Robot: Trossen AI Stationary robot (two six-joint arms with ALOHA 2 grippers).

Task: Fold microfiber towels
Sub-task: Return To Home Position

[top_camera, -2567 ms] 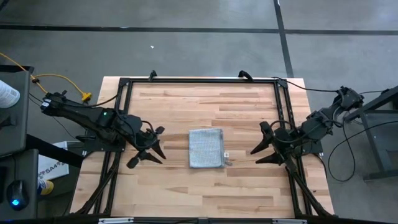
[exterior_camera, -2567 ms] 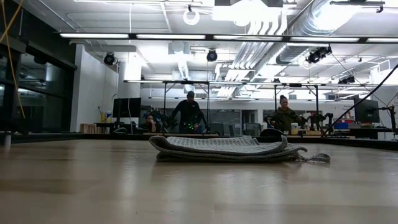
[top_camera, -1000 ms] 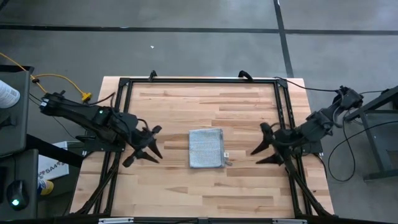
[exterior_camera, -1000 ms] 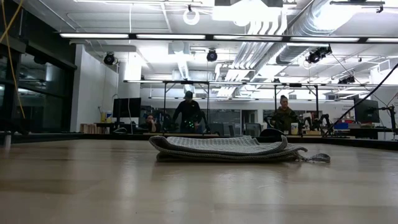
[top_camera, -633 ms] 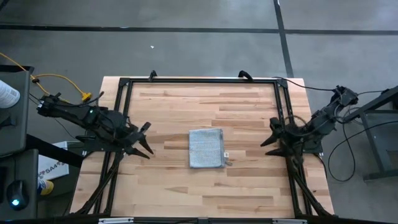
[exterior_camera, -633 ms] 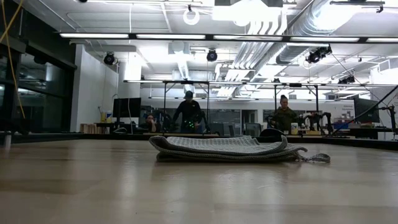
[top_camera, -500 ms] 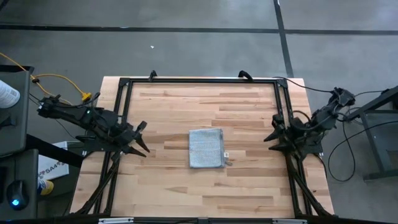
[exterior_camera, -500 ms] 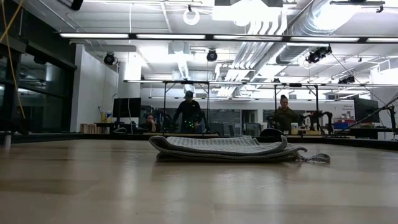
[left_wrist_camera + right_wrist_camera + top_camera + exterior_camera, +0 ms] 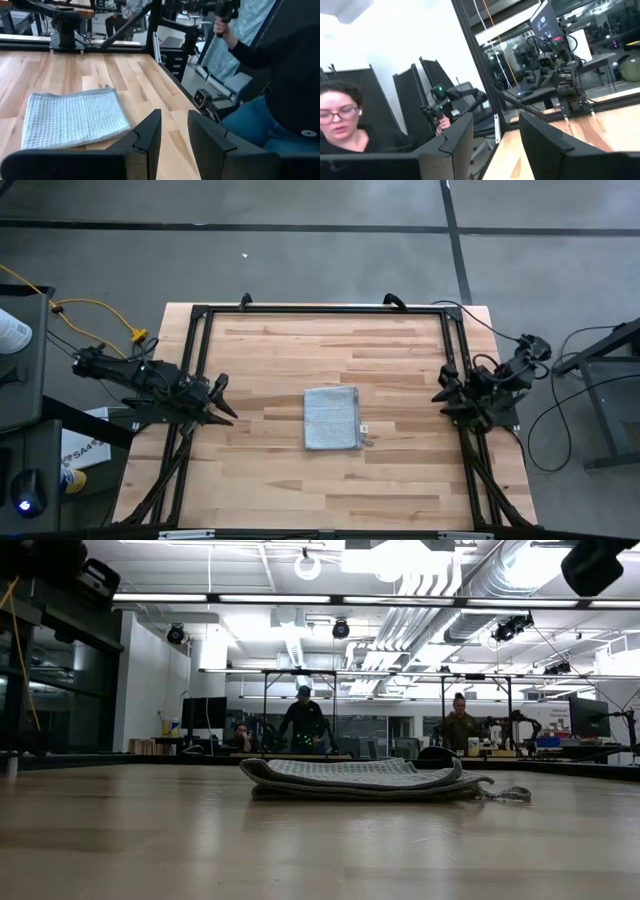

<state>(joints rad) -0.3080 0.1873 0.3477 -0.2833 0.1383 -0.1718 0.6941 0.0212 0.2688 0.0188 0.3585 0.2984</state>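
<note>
A light grey-blue microfiber towel (image 9: pixel 331 418) lies folded into a small, flat rectangle near the middle of the wooden counter (image 9: pixel 300 340), about midway between its left and right edges, with a small white tag (image 9: pixel 364 429) poking out at the corner nearest the right edge. From counter height the towel (image 9: pixel 365 778) shows as a low stack of layers, its edges roughly aligned and nothing touching it. The left claw (image 9: pixel 226 400) sits at the counter's left edge, over the black frame (image 9: pixel 320 309) that rings the surface, pointing toward the towel but well apart from it; its fingers are spread and empty, and its own wrist camera shows the left claw (image 9: pixel 172 130) with a clear gap between the two dark fingers and the towel (image 9: pixel 72 117) lying on the wood beyond them. The right claw (image 9: pixel 443 388) hangs at the right edge, also well clear of the cloth — seen from its wrist, the right claw (image 9: pixel 495 135) is parted and grips nothing. Beyond the counter, a person (image 9: pixel 270 75) in a dark sleeve and blue jeans grips a handle, another person (image 9: pixel 350 115) appears past the right arm's fingers, and two more people (image 9: pixel 303 720) stand among workstations in the room behind.
</note>
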